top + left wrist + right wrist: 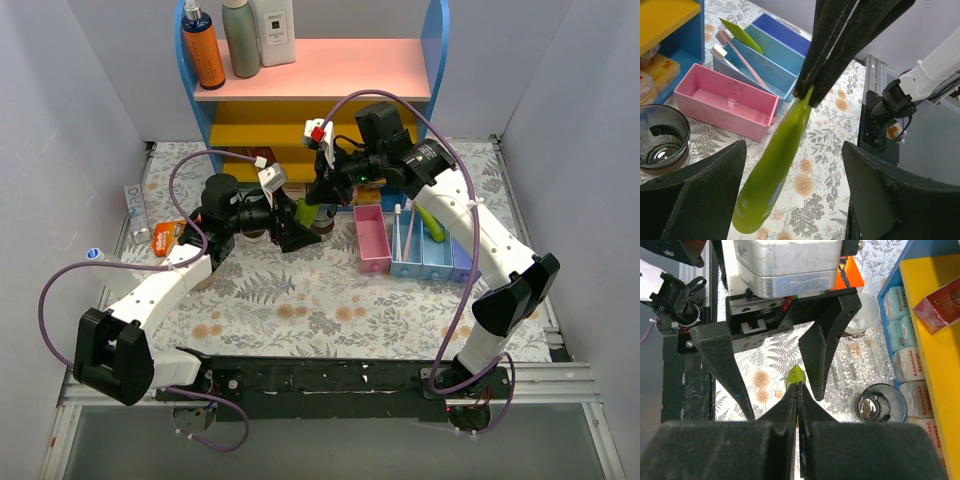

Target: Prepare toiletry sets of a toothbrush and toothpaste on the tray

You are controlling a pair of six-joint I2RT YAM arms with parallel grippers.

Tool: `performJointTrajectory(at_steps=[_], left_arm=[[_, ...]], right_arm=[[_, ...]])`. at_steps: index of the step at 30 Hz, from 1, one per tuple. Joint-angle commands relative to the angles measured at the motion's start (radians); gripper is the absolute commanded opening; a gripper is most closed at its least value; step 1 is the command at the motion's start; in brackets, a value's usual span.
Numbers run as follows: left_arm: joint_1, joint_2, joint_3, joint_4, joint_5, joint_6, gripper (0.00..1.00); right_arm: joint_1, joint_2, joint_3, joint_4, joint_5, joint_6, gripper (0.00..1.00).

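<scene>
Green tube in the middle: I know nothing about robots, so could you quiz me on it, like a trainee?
1. True or false: the right end effector is pinching the green toothpaste tube.
2. Which bin holds the toothbrushes? A pink, B blue, C yellow.
3. Fill in: the left end effector around the tube is ____.
Key: 1 true; 2 B, the blue bin; 3 open.

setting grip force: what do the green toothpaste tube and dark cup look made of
Toothpaste tube: probably soft plastic, glossy; its end is pinched flat in the right claw. Cup: dark, see-through, shiny glass or hard plastic; the look leaves that open.
</scene>
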Motion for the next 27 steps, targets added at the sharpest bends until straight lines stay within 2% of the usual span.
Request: performJointTrajectory(at_steps=[1, 3, 9, 13, 24, 27], left_arm=[[-0.005, 0.01, 0.005, -0.009, 0.034, 0.017, 0.73], [-0.005, 0.02, 0.008, -0.012, 0.048, 0.017, 0.67], [-0.005, 0.012, 0.008, -0.018, 0.057, 0.025, 0.58], [-0.005, 0.012, 0.008, -0.02, 0.068, 0.029, 0.38], [-0.008, 0.013, 0.008, -0.017, 0.083, 0.031, 0.04], [-0.01, 0.004, 0.002, -0.001, 0.088, 0.028, 0.0]], right_arm=[[0.005, -0.017, 0.034, -0.011, -0.053, -0.025, 0.01], [0.005, -0.023, 0.031, -0.011, -0.052, -0.035, 0.01], [0.002, -0.028, 0.031, -0.022, -0.049, -0.055, 0.01], [0.0, -0.026, 0.032, -0.032, -0.047, -0.062, 0.01], [-0.006, -0.031, 0.016, 0.012, -0.042, -0.036, 0.01], [-0.024, -0.044, -0.011, 0.049, -0.053, -0.02, 0.11]])
